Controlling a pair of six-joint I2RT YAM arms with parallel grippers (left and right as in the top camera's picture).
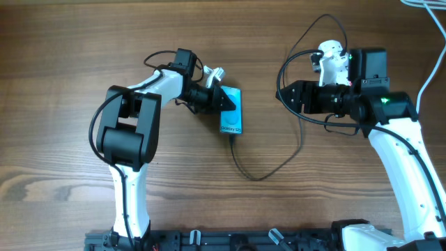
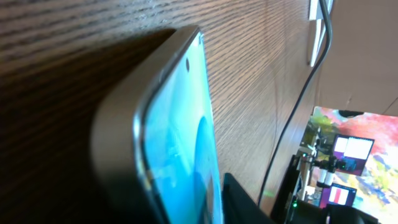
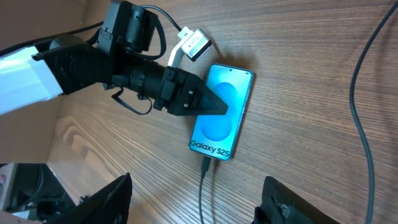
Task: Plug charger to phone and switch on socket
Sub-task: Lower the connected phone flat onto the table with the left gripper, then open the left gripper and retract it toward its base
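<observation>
Phone's edge lies between left fingers (image 3: 200,103).

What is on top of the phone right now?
The left gripper lies over part of the phone, near the screen's middle, hiding the patch beneath it. Whether it actually touches the glass is unclear. The lower screen with the Galaxy S25 text is uncovered.
</observation>
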